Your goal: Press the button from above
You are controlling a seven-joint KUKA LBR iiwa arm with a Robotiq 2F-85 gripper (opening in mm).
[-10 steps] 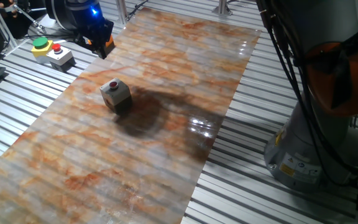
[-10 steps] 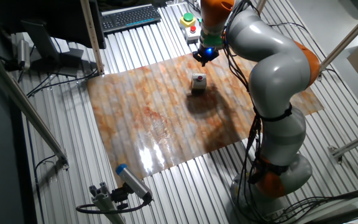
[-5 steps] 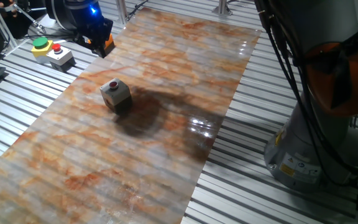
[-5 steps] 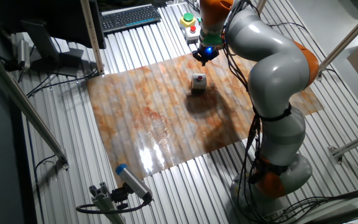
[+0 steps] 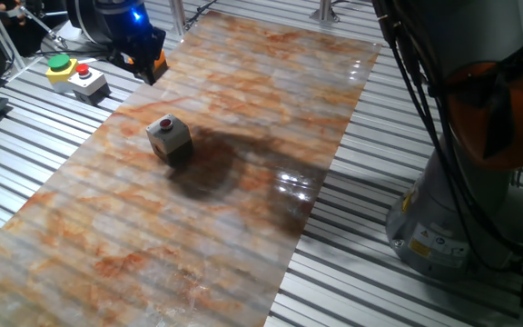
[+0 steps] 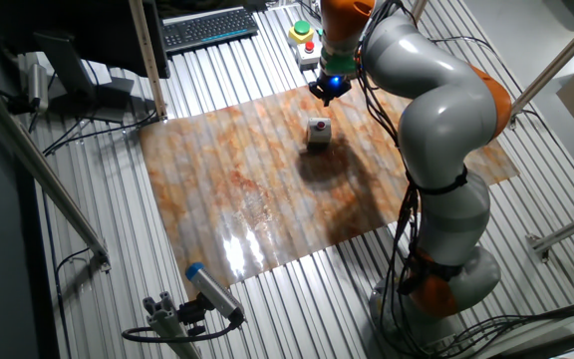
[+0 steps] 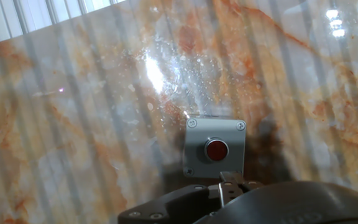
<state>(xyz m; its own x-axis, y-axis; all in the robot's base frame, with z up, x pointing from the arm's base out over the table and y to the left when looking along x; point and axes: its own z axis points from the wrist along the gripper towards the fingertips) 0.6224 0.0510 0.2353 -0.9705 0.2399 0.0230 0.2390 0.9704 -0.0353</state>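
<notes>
The button (image 7: 216, 150) caps a grey-white box (image 5: 170, 139) on the marbled mat (image 5: 243, 109). The gripper (image 5: 144, 60) hangs above and beyond the box, toward the yellow button box (image 5: 60, 68); its fingers are closed. Recommended: centre over the red cap, then descend vertically, pressing squarely.

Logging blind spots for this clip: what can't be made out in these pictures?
- End effector fingertips: too small and dark in both fixed views; only the hand view shows them, closed.
- Height above the button: no view settles it.
- Grey box far sides: hidden by itself.
</notes>
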